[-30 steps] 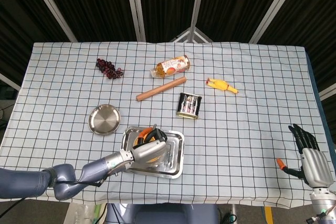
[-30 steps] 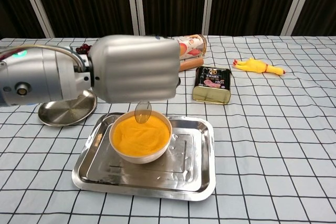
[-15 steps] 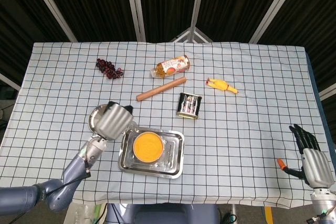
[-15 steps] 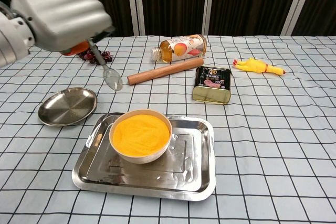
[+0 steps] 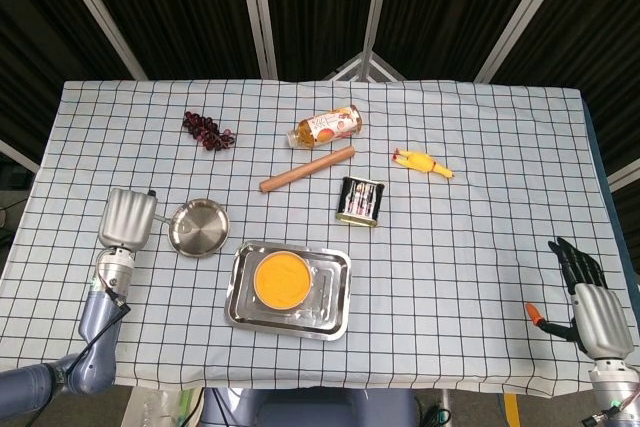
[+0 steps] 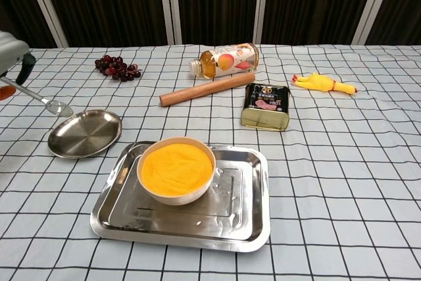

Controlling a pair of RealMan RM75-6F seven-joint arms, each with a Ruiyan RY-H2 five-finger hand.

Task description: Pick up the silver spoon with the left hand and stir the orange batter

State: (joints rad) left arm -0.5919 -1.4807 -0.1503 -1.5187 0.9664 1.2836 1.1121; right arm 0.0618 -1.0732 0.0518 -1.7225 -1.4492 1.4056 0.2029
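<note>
The silver spoon (image 6: 37,96) is held by my left hand (image 5: 127,219) at the table's left side, with its handle slanting down to the right. The spoon's bowl hangs over the left rim of a round steel plate (image 6: 85,133). In the chest view only the edge of that left hand (image 6: 11,54) shows at the frame's left border. The white bowl of orange batter (image 5: 280,279) (image 6: 175,168) sits in a steel tray (image 5: 336,299) (image 6: 253,223), well to the right of the spoon. My right hand (image 5: 590,303) rests at the table's front right corner, fingers spread, holding nothing.
Behind the tray lie a wooden rolling pin (image 6: 207,89), a tin can (image 6: 265,106), a juice bottle on its side (image 6: 227,59), dark grapes (image 6: 116,68) and a yellow rubber chicken (image 6: 323,83). The round plate (image 5: 198,228) lies left of the tray.
My left hand carried the spoon from above the batter bowl away to the left, past the round plate. The right hand has stayed put.
</note>
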